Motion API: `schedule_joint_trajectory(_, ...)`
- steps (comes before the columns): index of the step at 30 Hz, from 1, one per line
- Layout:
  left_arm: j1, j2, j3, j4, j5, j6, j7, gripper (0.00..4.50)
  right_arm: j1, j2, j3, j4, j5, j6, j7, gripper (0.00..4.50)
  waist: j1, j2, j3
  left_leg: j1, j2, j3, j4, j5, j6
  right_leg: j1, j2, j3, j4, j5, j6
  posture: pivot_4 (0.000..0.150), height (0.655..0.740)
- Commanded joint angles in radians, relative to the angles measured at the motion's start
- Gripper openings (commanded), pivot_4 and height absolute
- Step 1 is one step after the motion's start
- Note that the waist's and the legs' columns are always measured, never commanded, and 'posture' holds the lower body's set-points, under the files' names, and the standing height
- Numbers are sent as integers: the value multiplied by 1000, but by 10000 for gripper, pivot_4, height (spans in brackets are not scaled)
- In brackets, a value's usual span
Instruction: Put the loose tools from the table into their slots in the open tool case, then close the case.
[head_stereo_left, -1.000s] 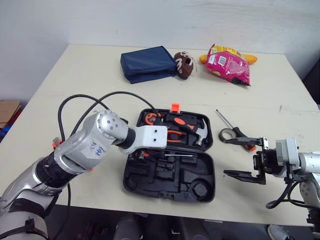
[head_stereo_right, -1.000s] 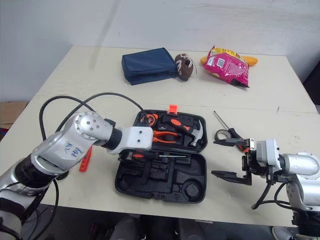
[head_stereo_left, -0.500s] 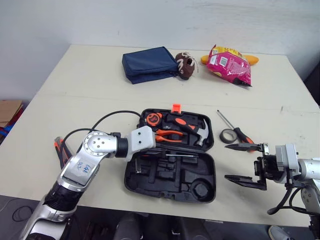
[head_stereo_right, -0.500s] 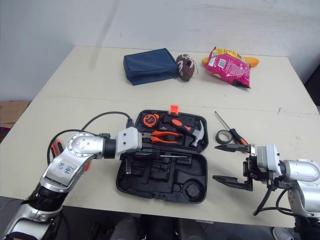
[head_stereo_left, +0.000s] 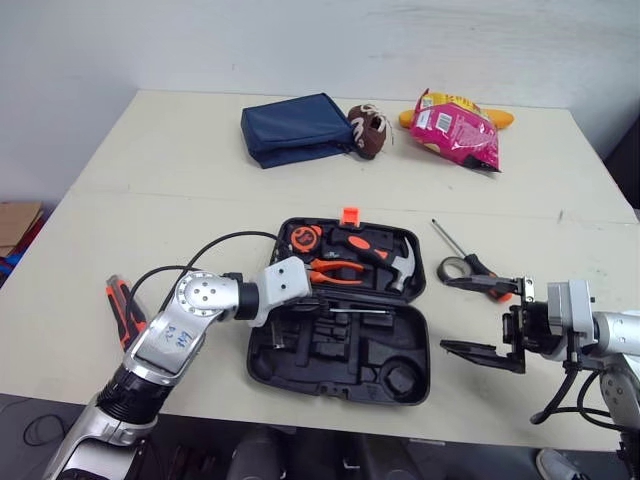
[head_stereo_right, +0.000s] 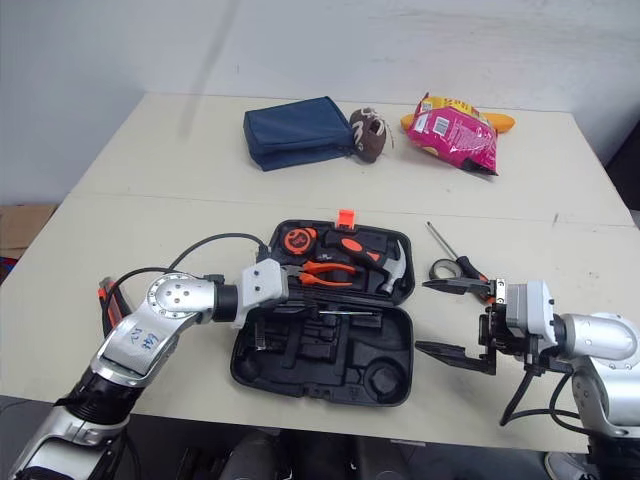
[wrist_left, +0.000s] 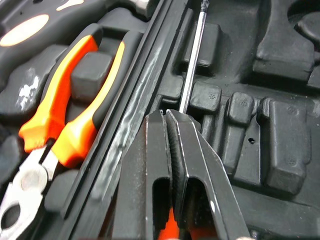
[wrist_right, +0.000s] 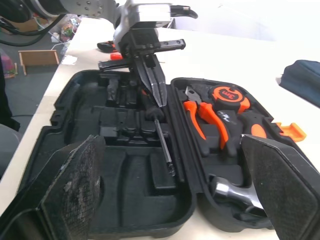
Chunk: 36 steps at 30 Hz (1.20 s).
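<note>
Right of the open tool case (head_stereo_left: 340, 352), a loose screwdriver (head_stereo_left: 445, 236) and a tape roll (head_stereo_left: 457, 268) lie just beside the right gripper (head_stereo_left: 447, 315), which is spread wide. A blue pouch (head_stereo_left: 295, 128) sits far back. The left arm is lower than a second ago, baring an orange-handled tool (head_stereo_left: 122, 308) on the table's left. The left gripper (wrist_left: 165, 116) is inside the case, its fingers pressed together, with the tips touching the handle of the slotted screwdriver (wrist_right: 162, 145).

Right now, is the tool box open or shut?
Open. The tool box lies flat in two halves, with the pliers and hammer showing inside.
</note>
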<state>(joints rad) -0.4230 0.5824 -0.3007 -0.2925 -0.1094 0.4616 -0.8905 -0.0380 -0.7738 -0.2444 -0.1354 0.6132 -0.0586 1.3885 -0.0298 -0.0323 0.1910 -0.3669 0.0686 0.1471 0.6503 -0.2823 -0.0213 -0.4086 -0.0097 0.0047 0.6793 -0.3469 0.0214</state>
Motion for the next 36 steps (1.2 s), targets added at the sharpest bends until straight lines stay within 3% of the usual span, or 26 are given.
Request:
schedule_joint_trajectory(1,1,-5,-56,13,29,-19,-17,715,-16,7,-9,26,0,-23,13,45000,0,0,0,0,0,0,0,0,0,0,0,0,0,0,0,1500,7400)
schedule_joint_trajectory(10,-76,-19,-193,100,131,18,-54,715,15,38,-29,158,-16,-142,90,45000,4,0,-2,3,-1,0,-1,-1,1,4,0,0,-2,0,0,1500,7400)
schedule_joint_trajectory(14,-134,-59,-240,136,164,51,-59,715,18,48,-29,205,-17,-184,110,45000,3,1,-3,16,-1,0,-3,-5,5,21,-1,-1,-8,-1,2,1500,7400)
schedule_joint_trajectory(19,-149,-23,-240,120,191,35,-87,715,31,48,-42,257,-20,-228,121,45000,2,3,-6,17,-1,0,-3,-6,5,22,-2,0,-12,0,4,1500,7400)
schedule_joint_trajectory(22,-166,28,-255,103,242,-66,-105,715,42,48,-52,294,-23,-260,125,45000,0,3,-6,16,-1,0,-3,-6,5,22,-1,-1,-12,0,4,1500,7400)
schedule_joint_trajectory(27,-137,-48,-46,29,64,-111,-55,715,68,43,-89,305,-15,-276,96,45000,-10,4,-6,16,0,1,-4,-5,4,20,-1,0,-10,0,4,1500,7400)
schedule_joint_trajectory(30,-63,-21,123,16,-71,-183,-95,715,70,10,-147,364,-16,-301,99,45000,-12,4,-5,14,0,1,-3,-5,4,17,-1,0,-8,0,3,1500,7400)
schedule_joint_trajectory(33,32,56,269,44,-111,-304,-118,715,49,-12,-212,453,-18,-342,94,45000,-17,4,-5,14,1,1,-4,-5,4,17,0,0,-8,0,3,1500,7400)
schedule_joint_trajectory(36,184,143,514,89,-161,-315,-88,13635,40,-55,-280,615,-40,-451,124,45000,-27,3,-5,15,0,1,-5,-5,4,17,-1,0,-9,-1,3,1500,7400)
